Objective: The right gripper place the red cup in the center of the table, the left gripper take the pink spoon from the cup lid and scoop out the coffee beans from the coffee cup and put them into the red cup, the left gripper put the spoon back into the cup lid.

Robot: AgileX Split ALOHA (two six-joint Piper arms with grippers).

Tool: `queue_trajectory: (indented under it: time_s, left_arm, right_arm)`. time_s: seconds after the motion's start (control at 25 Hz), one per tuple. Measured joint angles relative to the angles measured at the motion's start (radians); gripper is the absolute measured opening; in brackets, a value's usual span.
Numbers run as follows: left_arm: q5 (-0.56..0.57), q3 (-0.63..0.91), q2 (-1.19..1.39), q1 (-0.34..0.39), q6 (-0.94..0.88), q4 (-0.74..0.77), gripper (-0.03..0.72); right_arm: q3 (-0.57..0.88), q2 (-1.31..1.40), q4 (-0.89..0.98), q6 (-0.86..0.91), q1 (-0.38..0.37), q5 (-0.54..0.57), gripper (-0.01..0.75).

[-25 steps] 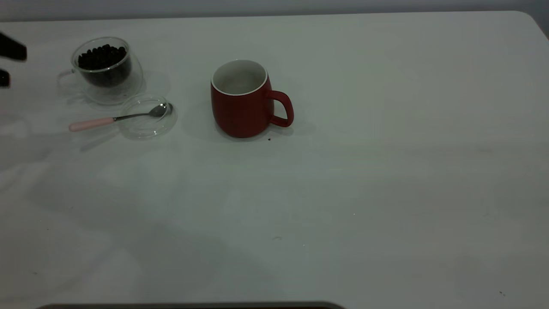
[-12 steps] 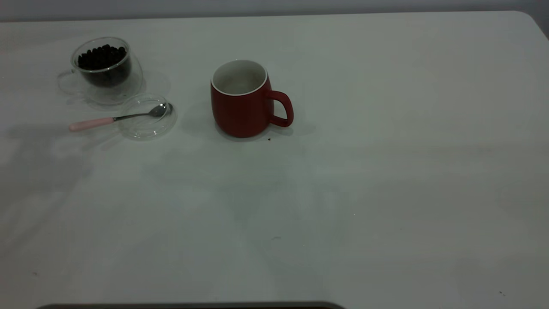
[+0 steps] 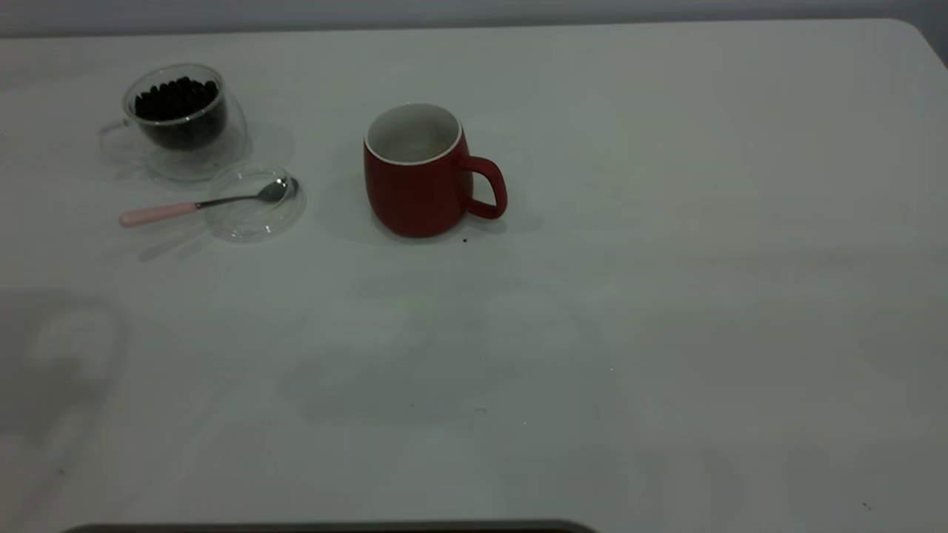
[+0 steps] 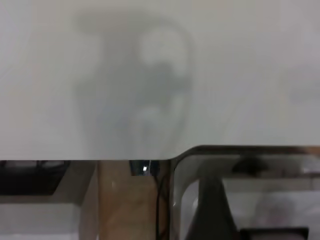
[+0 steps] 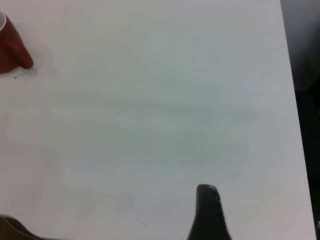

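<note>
The red cup (image 3: 418, 185) stands upright near the middle of the table (image 3: 666, 296), handle to the right; I see only white inside it. At the far left the clear coffee cup (image 3: 185, 148) holds coffee beans (image 3: 176, 96). In front of it lies the cup lid (image 3: 252, 226), with the pink spoon (image 3: 159, 213) resting bowl-in-lid and its handle sticking out to the left. Neither gripper shows in the exterior view. My left gripper (image 4: 215, 220) hangs above the table's edge, away from the objects. My right gripper (image 5: 110, 232) is open over bare table, far from the red cup (image 5: 10, 50).
A small dark speck (image 3: 464, 240) lies by the red cup's base. The table's rounded corner (image 3: 915, 29) is at the far right. Beyond the table edge the left wrist view shows a wooden post (image 4: 125, 200) and dark frame parts.
The left gripper's black tip, at the exterior view's left edge one second ago, has gone out of view. Arm shadows have slid toward the near side. The objects have not moved.
</note>
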Motion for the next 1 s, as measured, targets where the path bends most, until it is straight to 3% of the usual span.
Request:
queue_trajectory:
  time_s: [0.28,0.6,1.0]
  left_arm:
    - [0.0,0.156,-0.245,0.0,-0.093,0.0,0.594]
    - [0.0,0.213,-0.598,0.0,-0.084,0.013,0.594]
    - [0.0,0.52,-0.98,-0.004,-0.026,0.024,0.594]
  right_arm:
    - [0.0,0.0,0.0,0.0,0.0,0.0,0.586]
    - [0.0,0.0,0.0,0.0,0.0,0.0,0.586]
    - [0.0,0.0,0.0,0.0,0.0,0.0,0.586]
